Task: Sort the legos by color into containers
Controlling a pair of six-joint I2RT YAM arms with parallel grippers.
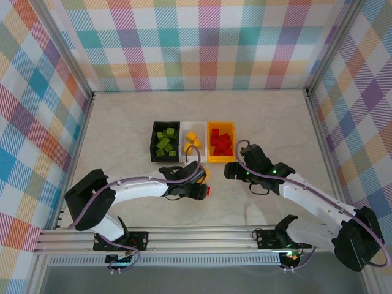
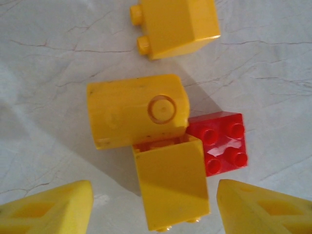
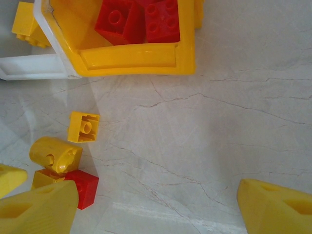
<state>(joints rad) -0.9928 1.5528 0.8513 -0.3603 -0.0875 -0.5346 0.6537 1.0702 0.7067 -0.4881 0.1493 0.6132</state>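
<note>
**Sort nearly done: four pieces loose on the worktop**

Containers: 3, in a row on the pale marbled worktop [image 1: 275,122].
- The black plastic bin [image 1: 152,144] holds the lime green bricks [image 1: 164,142].
- The white plastic bin [image 3: 34,66] holds the binned yellow bricks [image 1: 193,139], about 3 showing.
- The orange-yellow plastic bin [image 3: 141,61] holds the binned red bricks [image 3: 146,19].

The green and red heaps are too tightly packed for a firm count. No green lies outside its bin.

Left to sort: 4 pieces, clustered near the bins' front edges.
- Yellow, 3: the near yellow brick [image 2: 170,185], the rounded yellow piece [image 2: 136,109] touching it, and the far yellow brick [image 2: 178,27] a little apart.
- Red, 1: the red four-stud brick [image 2: 224,144], against the near yellow brick.

Judgement: most of the task is done. The yellows go to the white bin, the red to the orange-yellow bin.

Left gripper [image 2: 155,200]: jaws spread either side of the near yellow brick, not touching it.
Right gripper [image 3: 157,195]: jaws spread over bare worktop, holding nothing.
</note>
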